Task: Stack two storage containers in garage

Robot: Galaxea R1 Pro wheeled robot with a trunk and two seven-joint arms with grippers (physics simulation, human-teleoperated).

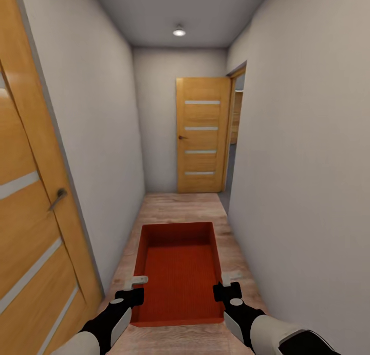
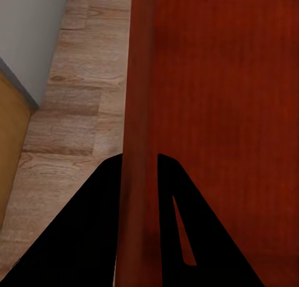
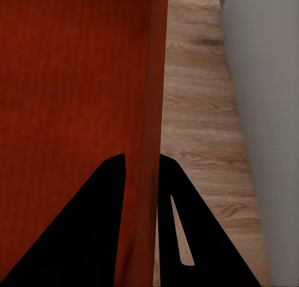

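One orange-red topless storage container (image 1: 180, 272) hangs in front of me above a light wood plank floor, held by its two long side walls. My left gripper (image 1: 134, 288) is shut on the container's left wall, and the wall runs between its black fingers (image 2: 106, 199) in the left wrist view. On the opposite wall my right gripper (image 1: 227, 285) is shut the same way, its fingers (image 3: 106, 199) either side of the rim. The ribbed bottom of the bin (image 3: 68, 100) holds nothing. The second container is out of view, and so is the garage.
I am in a narrow corridor between white walls. A tan wooden door (image 1: 31, 216) with a lever handle (image 1: 58, 198) is close on my left. At the far end another tan door (image 1: 202, 135) stands open beside a doorway (image 1: 235, 134) on the right.
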